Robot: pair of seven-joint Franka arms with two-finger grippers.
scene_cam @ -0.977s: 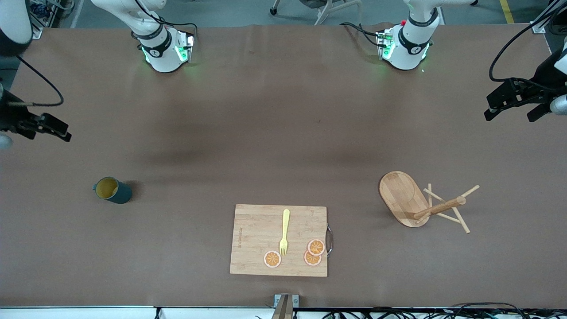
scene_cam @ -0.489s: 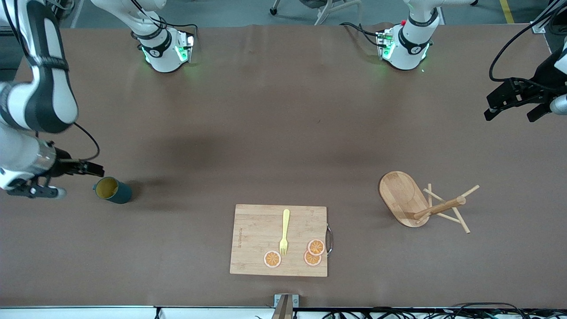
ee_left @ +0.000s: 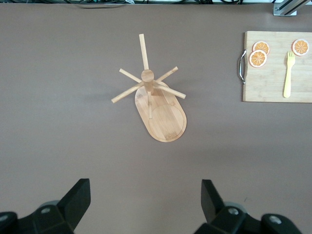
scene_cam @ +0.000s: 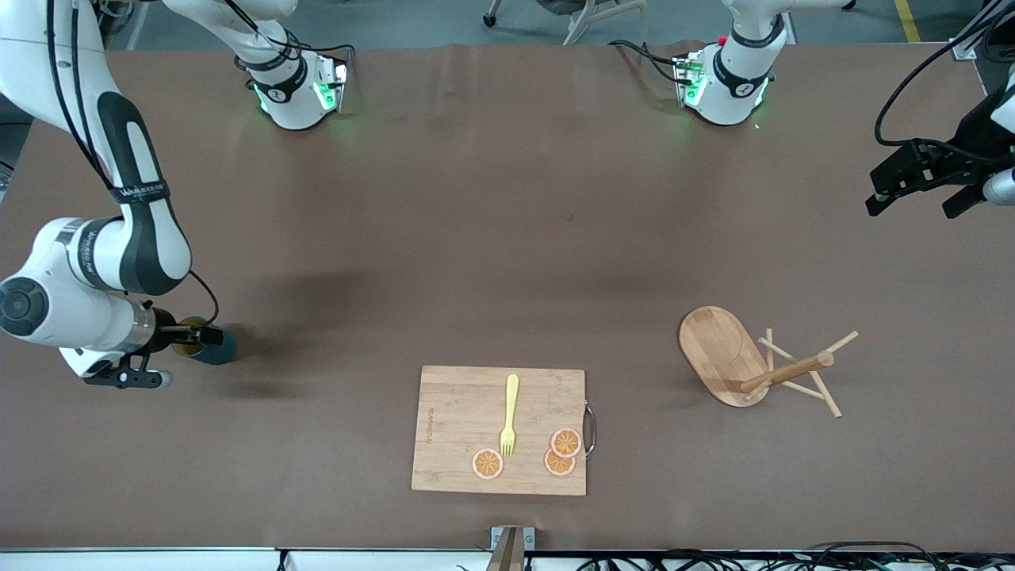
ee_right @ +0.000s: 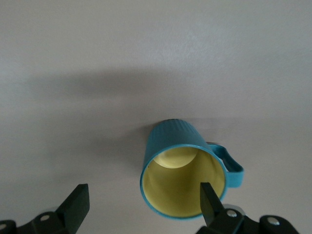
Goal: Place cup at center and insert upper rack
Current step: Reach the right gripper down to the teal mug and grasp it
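Observation:
The cup [scene_cam: 220, 347], dark teal with a yellow inside, stands toward the right arm's end of the table, partly hidden by my right gripper [scene_cam: 184, 357]. In the right wrist view the open gripper [ee_right: 144, 202] is low at the cup [ee_right: 183, 170]. One finger is over its mouth and the other is outside, clear of it. The upper rack [scene_cam: 753, 365] stands on its oval base toward the left arm's end. My left gripper [scene_cam: 916, 202] is open and empty, up by that end of the table. Its wrist view shows the rack [ee_left: 158, 105] ahead of the gripper [ee_left: 144, 200].
A bamboo cutting board [scene_cam: 456, 432] lies near the table's front edge at the middle, with a yellow fork [scene_cam: 509, 416] and three orange slices [scene_cam: 560, 452] on it. It also shows in the left wrist view [ee_left: 273, 87].
My right arm has swung in from the table's end and come down to the cup. The cup, the rack and the left arm have not moved.

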